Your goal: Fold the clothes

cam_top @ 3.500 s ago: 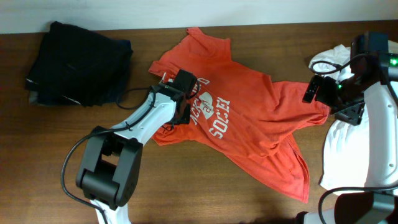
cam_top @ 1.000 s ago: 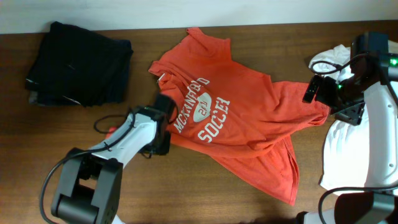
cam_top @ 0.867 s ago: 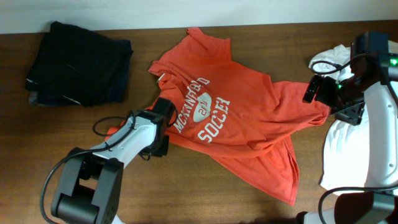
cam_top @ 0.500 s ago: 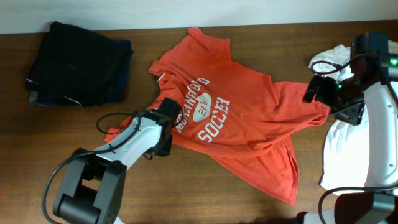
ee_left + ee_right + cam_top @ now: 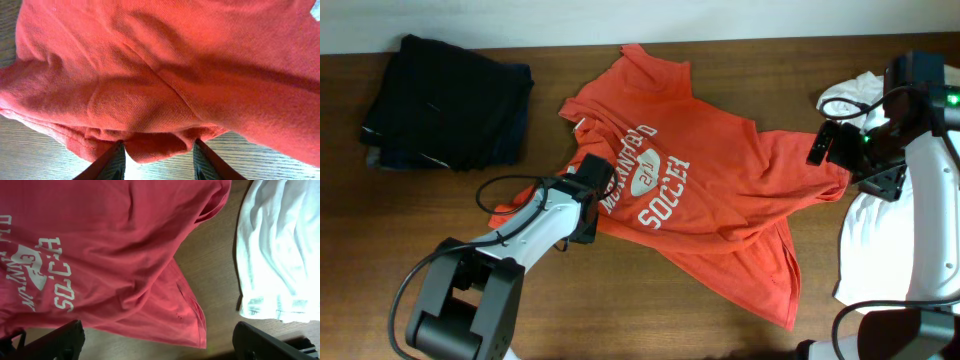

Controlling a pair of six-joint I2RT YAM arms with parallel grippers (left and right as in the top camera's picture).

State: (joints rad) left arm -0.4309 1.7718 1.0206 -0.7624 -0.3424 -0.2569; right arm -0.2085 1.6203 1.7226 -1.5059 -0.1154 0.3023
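Brown wood-grain tabletop (image 5: pixel 620 310), spanning the whole overhead view. Dark bundle (image 5: pixel 445 100) of cloth at the far left corner, rumpled, well apart from everything else, close to the back edge. Pale wall (image 5: pixel 520 20) just behind that edge.

- Left end effector (image 5: pixel 157 150): fingertips above red shirt's near edge; grip unclear.
- White shirt (image 5: pixel 280 245) cut off at right wrist view's edges.
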